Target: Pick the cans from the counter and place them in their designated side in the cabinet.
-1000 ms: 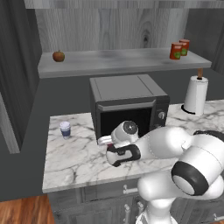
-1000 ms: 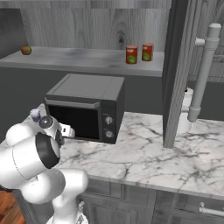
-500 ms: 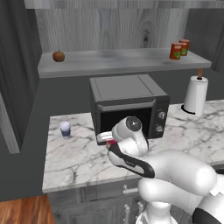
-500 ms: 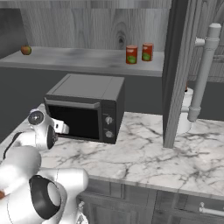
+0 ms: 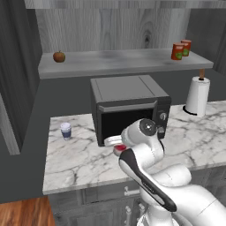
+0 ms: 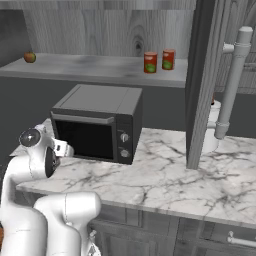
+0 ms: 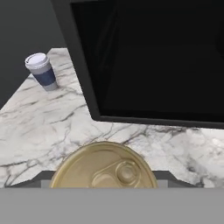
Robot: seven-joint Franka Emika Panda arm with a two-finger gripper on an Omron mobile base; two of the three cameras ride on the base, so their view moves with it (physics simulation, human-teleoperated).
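Marble counter (image 5: 79, 163), front edge nearest the base: my gripper (image 5: 115, 145) is hanging low over it, just in front of the black microwave (image 5: 128, 106). In the hand view the tan-topped can (image 7: 103, 168) is sitting between my two dark tips, with a tip pressing at 9 o'clock and at 3 o'clock of its lid, so I am judging the jaws to be clamped on it. Its lid is facing up at the camera, and the long axis is standing roughly upright. In the left base view the can's red side is showing just beside my wrist.

Further back on the counter, the white cup (image 7: 41, 70) is standing at 10 o'clock from the can, well apart. The paper towel roll (image 5: 197, 95) is standing at 2 o'clock, at the counter's far right.

Above and behind the microwave, the cabinet (image 5: 119, 62) is running across the wall. Two orange-red cans (image 5: 177, 51) are standing close together at its right end, and an apple (image 5: 59, 56) is sitting at its left end. From my gripper the two cans are lying at about 1 o'clock and much higher. I am reading that right end as the cans' side. The coming lift is therefore calling for a rise past the microwave's top, then a reach up and rightward, keeping the can upright.
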